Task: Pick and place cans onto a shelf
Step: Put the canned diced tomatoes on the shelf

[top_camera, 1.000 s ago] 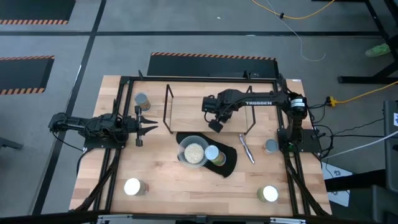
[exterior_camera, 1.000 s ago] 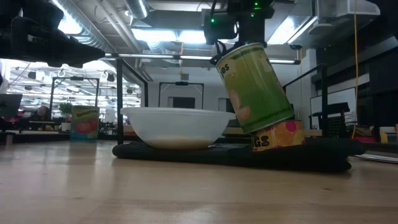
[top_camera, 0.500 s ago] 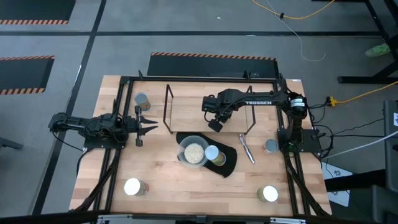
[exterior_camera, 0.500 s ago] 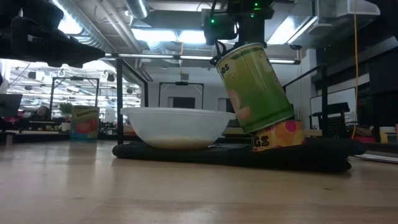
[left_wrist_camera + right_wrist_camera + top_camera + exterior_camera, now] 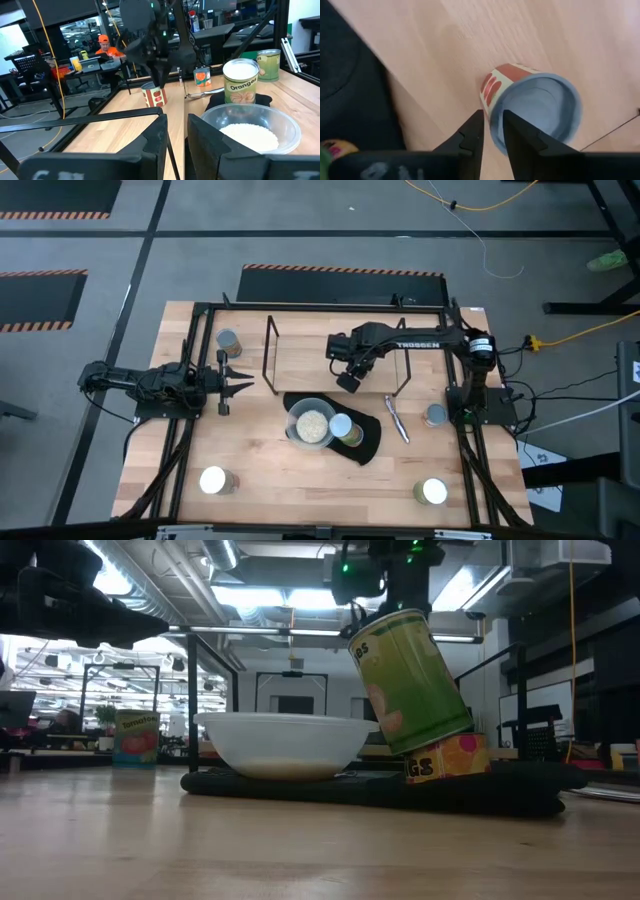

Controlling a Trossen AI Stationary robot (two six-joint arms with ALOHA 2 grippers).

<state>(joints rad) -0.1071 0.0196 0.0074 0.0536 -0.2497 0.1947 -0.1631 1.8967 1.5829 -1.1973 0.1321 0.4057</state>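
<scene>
My right gripper (image 5: 347, 381) is slightly open and points down inside the black rod shelf (image 5: 270, 352), just above a red-labelled can with a bluish top (image 5: 535, 112). That can stands upright on the wood and also shows in the left wrist view (image 5: 154, 95). My left gripper (image 5: 245, 381) waits slightly open at the table's left. On the black mat (image 5: 372, 442) a green can (image 5: 410, 680) leans tilted on an orange-labelled can (image 5: 447, 758). Other cans stand at the far left (image 5: 228, 340), near left (image 5: 213, 479), near right (image 5: 433, 491) and right (image 5: 435, 415).
A bowl of pale grains (image 5: 311, 425) sits on the mat beside the stacked cans. A silver pen-like thing (image 5: 397, 418) lies right of the mat. The black table frame (image 5: 190, 310) runs along the edges. A person in orange (image 5: 104, 45) is beyond the table.
</scene>
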